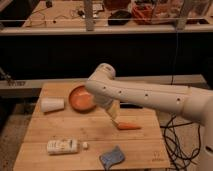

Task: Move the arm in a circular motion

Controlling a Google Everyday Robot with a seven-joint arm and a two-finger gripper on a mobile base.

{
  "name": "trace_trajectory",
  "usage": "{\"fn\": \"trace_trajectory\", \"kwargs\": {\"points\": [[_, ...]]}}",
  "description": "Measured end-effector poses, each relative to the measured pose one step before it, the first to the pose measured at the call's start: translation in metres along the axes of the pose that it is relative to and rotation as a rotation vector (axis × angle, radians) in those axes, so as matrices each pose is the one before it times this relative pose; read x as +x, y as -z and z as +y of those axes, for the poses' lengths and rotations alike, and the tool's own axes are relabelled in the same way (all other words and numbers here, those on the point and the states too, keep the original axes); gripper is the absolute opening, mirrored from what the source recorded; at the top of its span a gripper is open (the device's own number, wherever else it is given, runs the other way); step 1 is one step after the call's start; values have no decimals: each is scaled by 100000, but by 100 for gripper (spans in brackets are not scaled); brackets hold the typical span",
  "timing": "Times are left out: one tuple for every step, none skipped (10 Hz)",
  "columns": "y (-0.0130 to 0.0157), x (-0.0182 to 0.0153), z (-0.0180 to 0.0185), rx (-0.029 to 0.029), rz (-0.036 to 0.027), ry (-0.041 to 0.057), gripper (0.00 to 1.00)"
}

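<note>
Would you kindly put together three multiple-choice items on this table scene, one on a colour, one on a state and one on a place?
1. What colour is the bowl?
A. blue
B. orange
C. green

2. How is the white cup placed?
A. lying on its side
B. standing upright
C. upside down

3. Where is the gripper?
A. inside the bowl
B. touching the cup
C. by the left end of the carrot, under the bend of the arm

Answers:
1. B, the dish is orange all over.
2. A, its long side rests on the wood.
3. C, it hangs down from the bend, with the carrot's tip just below and right of it.
</note>
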Motion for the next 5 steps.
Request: {"fn": "trace_trajectory", "kwargs": {"points": [[-63, 214, -135, 46, 381, 518, 80], [-50, 252, -262, -114, 324, 641, 80], [28, 338, -525, -130, 401, 701, 80], [15, 210, -492, 8, 236, 494, 80], [-69, 118, -502, 28, 146, 157, 80]]}}
